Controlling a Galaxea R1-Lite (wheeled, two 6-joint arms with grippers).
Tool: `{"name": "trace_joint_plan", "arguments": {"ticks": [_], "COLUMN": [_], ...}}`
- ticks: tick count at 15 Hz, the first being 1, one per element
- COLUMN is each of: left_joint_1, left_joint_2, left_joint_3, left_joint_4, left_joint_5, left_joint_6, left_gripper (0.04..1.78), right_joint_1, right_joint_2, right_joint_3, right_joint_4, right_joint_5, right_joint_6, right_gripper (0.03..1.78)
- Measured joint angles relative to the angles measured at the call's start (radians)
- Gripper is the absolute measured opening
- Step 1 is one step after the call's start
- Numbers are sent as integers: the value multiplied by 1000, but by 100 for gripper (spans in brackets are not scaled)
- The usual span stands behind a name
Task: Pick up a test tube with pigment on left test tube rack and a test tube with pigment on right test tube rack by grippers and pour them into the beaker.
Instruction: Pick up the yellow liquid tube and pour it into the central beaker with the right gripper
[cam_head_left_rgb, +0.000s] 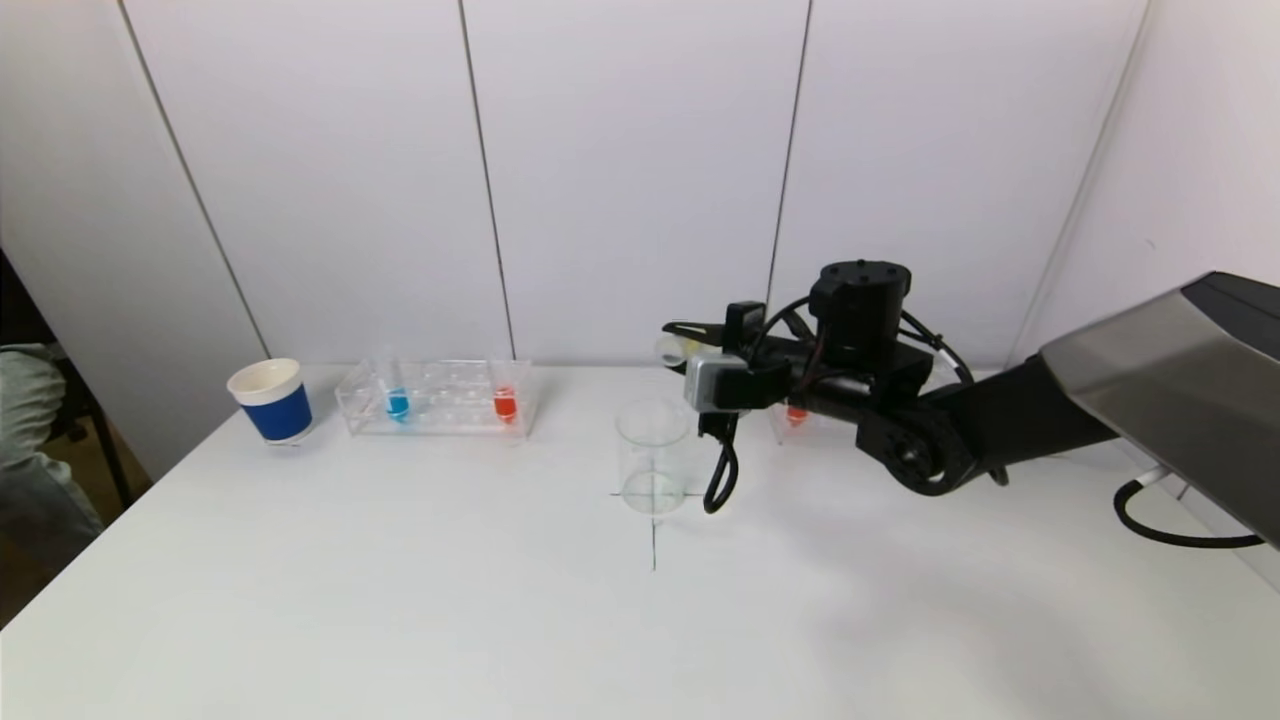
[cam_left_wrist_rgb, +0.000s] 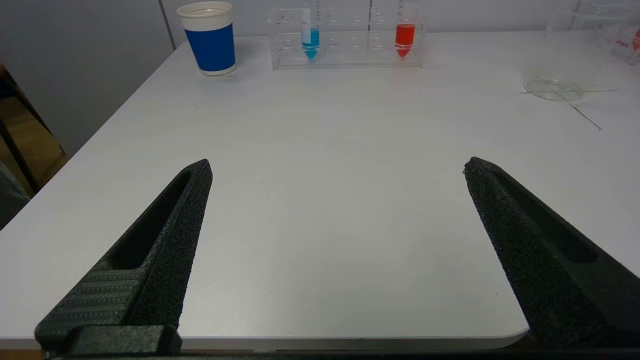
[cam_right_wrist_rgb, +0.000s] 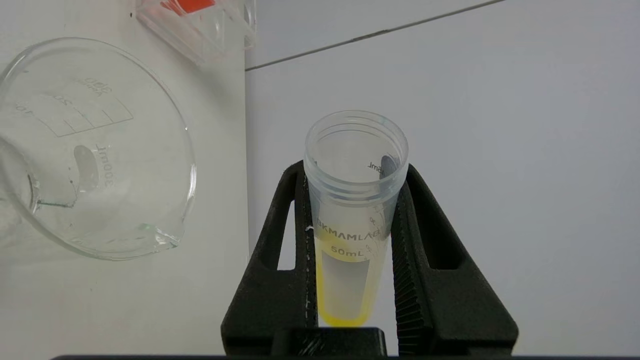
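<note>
Open table (cam_head_left_rgb: 420, 600) before left rack (cam_head_left_rgb: 440, 400); cup (cam_head_left_rgb: 272, 400) crowds its left end

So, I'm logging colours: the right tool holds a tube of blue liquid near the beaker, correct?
Not quite. The tube gripped by the right tool holds yellow liquid, as the right wrist view shows. It is indeed near the beaker.

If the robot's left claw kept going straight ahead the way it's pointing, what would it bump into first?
Probably the clear rack with the blue tube and red tube at the far edge. The open left claw points across bare table toward it. The blue cup sits off to one side, though depth is hard to judge.
</note>
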Motion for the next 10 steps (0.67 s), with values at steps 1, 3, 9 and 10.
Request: {"name": "trace_joint_plan", "arguments": {"ticks": [1,3,9,10], "left_joint_1": [0,0,0,0], "left_joint_2": [0,0,0,0], "left_joint_3": [0,0,0,0], "left_joint_4": [0,1,0,0], "left_joint_5": [0,0,0,0], "left_joint_6": [0,0,0,0], "left_gripper": [176,176,176,176], "right_joint_1": [0,-2,-8,-7], "right_joint_2": [0,1,24,29], "right_joint_3": [7,14,11,8], "right_joint_4": [0,0,7,12], "right_joint_5": [0,0,-4,-6], "right_joint_6": [-6,-23,-104,-117], "right_gripper": [48,48,48,48]}}
